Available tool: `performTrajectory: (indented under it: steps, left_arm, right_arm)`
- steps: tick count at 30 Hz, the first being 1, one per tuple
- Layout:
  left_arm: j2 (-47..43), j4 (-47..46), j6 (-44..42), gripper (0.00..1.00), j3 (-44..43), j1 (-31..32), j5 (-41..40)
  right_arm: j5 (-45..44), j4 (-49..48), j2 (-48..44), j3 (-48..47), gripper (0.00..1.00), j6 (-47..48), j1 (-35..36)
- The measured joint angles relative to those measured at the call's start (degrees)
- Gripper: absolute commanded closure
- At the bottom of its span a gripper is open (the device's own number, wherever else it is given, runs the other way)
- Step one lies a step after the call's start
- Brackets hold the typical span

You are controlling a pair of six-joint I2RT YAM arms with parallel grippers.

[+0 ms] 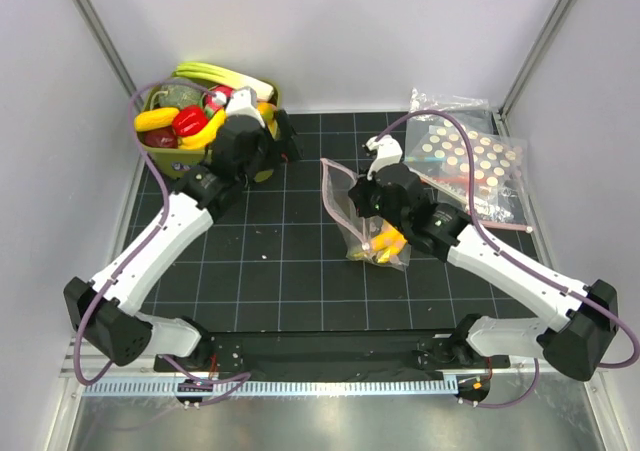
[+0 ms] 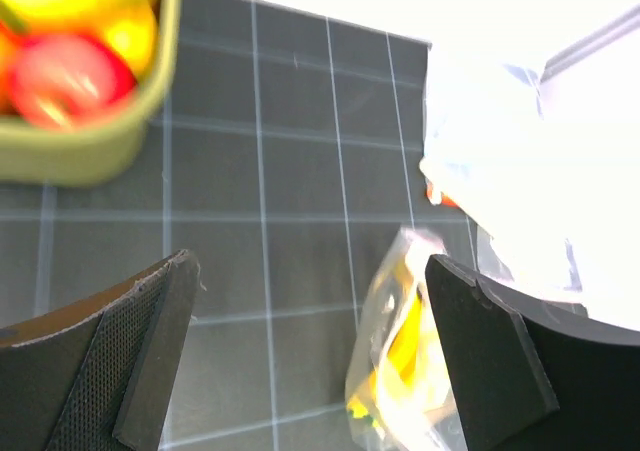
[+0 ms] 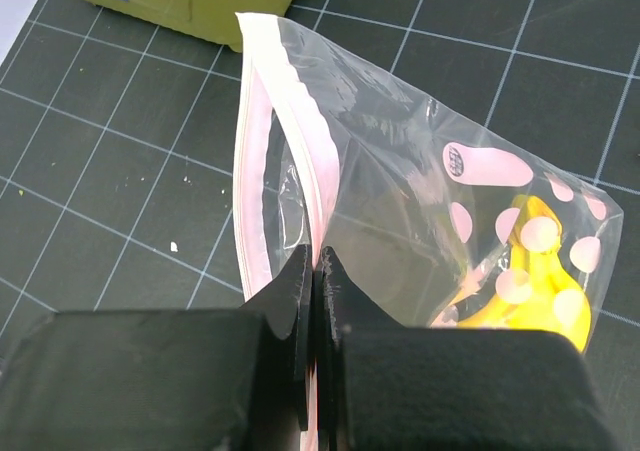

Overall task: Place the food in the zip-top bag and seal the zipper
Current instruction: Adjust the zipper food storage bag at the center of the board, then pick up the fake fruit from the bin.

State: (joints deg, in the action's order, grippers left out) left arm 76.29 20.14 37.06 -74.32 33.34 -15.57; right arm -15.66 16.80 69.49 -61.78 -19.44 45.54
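Observation:
The clear zip-top bag point(image 1: 365, 211) stands on the black mat at centre right, mouth toward the basket. The yellow banana bunch point(image 1: 385, 243) lies inside it, also seen in the right wrist view point(image 3: 535, 291). My right gripper point(image 3: 315, 256) is shut on the pinkish zipper point(image 3: 300, 121) at one side of the open mouth. My left gripper point(image 2: 310, 271) is open and empty above the mat between basket and bag point(image 2: 400, 321); in the top view it point(image 1: 283, 143) is beside the basket. A round red fruit point(image 2: 65, 76) and an orange-yellow fruit point(image 2: 135, 36) lie in the basket.
An olive-green basket point(image 1: 272, 96) of toy produce stands at the back left; its wall shows in the left wrist view point(image 2: 90, 151). Larger clear bags with rows of coloured dots point(image 1: 470, 161) lie at the back right. White walls enclose the mat.

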Motion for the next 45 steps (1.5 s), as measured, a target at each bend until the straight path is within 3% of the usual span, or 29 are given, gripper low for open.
performTrajectory:
  steps: [7,19,34,45]
  left_arm:
    - [4.9,8.1,-7.7,0.00,-14.8,-3.6,-1.3]
    - [18.4,14.6,-21.2,0.00,-24.2,-12.5,2.2]
    - [47.5,20.3,-35.4,0.00,-55.8,-15.9,2.4]
    - [51.8,21.4,-36.8,0.00,-57.1,-22.0,10.9]
  right_arm:
    - [-1.3,-0.9,-1.2,1.0,0.99,-0.2,0.0]
    - [-2.5,-1.6,-2.4,1.7,0.99,-0.2,0.0]
    - [-2.4,-1.8,-2.7,2.0,0.99,-0.2,0.0]
    - [-2.4,-1.8,-3.3,2.0,0.99,-0.2,0.0]
